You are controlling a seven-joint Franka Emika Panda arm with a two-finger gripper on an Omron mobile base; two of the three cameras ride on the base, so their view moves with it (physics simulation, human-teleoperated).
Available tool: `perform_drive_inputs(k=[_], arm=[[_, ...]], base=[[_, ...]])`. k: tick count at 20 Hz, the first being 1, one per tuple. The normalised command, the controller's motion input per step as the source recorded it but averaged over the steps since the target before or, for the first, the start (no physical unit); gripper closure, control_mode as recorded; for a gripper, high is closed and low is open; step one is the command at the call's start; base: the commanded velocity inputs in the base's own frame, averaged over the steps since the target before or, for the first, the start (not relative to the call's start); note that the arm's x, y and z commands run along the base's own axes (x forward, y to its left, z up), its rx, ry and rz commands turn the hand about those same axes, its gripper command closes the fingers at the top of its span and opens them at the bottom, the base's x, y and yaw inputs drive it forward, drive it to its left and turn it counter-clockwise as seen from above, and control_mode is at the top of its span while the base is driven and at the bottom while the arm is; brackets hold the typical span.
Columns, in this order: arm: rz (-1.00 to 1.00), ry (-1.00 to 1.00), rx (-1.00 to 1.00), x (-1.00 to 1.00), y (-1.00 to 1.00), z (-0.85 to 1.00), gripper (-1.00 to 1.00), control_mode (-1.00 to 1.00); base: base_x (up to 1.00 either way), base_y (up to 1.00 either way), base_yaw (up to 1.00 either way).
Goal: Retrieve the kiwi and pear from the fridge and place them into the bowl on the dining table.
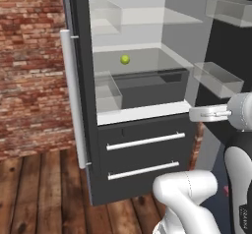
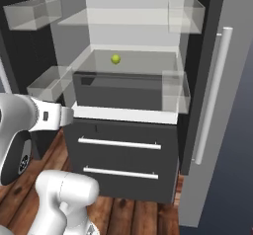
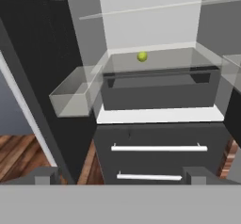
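Far beyond the spread claw (image 3: 120, 175), pear (image 3: 142, 56) on fridge (image 3: 160, 138) shelf.

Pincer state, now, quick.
Pincer: open, jaws spread wide, holding nothing, facing the open fridge with the pear on the glass shelf ahead.

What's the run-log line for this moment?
stage: reach for fruit | fridge: doors open | pear: on glass shelf, untouched | hand: open, empty, facing fridge, short of shelf | kiwi: not spotted
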Motion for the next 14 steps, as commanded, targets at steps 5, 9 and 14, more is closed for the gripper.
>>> perform_drive_inputs(k=[5,9,14], arm=[[0.00,0.00,0.00,0.00,0.00,0.00,-1.00,1.00],[0.00,0.00,0.00,0.00,0.00,0.00,-1.00,1.00],[0.00,0.00,0.00,0.00,0.00,0.00,-1.00,1.00]], base=[[0.50,-0.28,0.01],[0.52,-0.29,0.01],[0.49,-0.28,0.01]])
